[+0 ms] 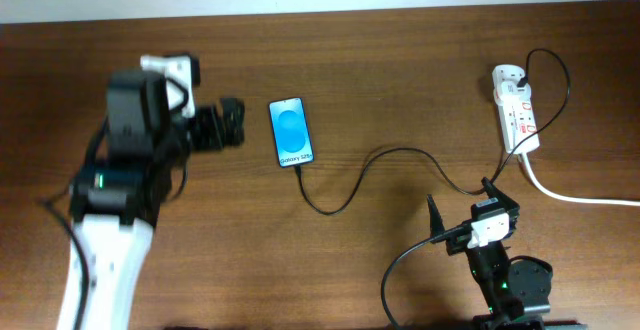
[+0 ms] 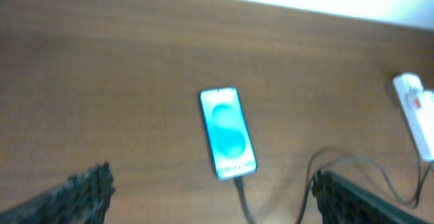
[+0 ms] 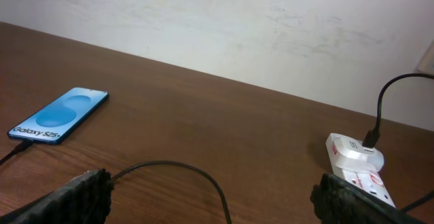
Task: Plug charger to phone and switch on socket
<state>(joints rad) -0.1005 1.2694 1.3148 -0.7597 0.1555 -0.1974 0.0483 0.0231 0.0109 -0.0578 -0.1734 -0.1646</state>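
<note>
The phone (image 1: 291, 132) lies flat at mid table, its blue screen lit. It also shows in the left wrist view (image 2: 228, 132) and the right wrist view (image 3: 60, 114). The black charger cable (image 1: 372, 160) meets the phone's bottom edge, curls across the table and runs up to the white socket (image 1: 516, 110) at the far right. My left gripper (image 1: 230, 125) is open and empty, just left of the phone. My right gripper (image 1: 462, 202) is open and empty, with a loop of cable (image 3: 196, 173) lying on the table below it. The socket (image 3: 356, 163) has the charger's black plug in its end.
The socket's thick white cord (image 1: 580, 198) runs off the right edge of the table. A pale wall (image 3: 237, 20) stands behind the table's far edge. The socket also shows at the right edge of the left wrist view (image 2: 415, 112).
</note>
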